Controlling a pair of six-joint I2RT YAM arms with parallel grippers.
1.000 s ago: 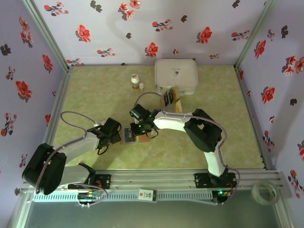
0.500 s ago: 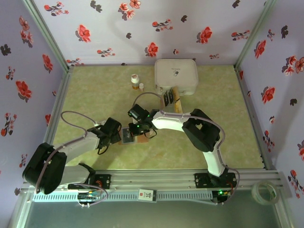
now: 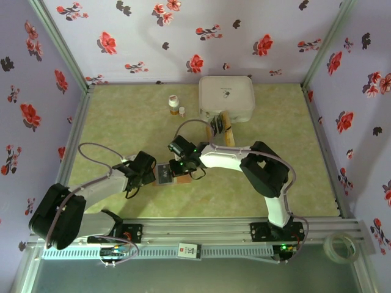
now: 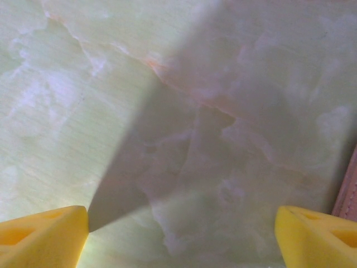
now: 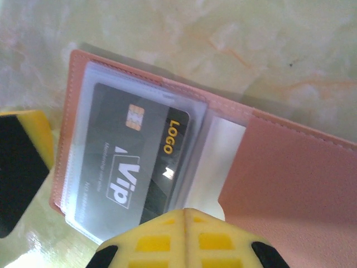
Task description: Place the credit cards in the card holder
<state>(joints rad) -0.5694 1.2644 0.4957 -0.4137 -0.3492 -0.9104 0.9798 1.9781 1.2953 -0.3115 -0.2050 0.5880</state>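
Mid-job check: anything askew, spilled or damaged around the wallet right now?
Nothing stands out. The card holder lies open on the table, with a black card sitting squarely in its clear sleeve. The remaining cards stand propped by the white box. Nothing looks spilled or damaged.

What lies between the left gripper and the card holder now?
Only bare table: in the left wrist view, the open left gripper frames marbled green surface, with the edge of the card holder just past one finger at the picture's right.

White-shelled left arm [image 3: 91, 190] and right arm [image 3: 221, 158], chunky black joints — thin grey cables [image 3: 95, 144] looping off both, bright yellow wedge fingertips [image 4: 42, 234].
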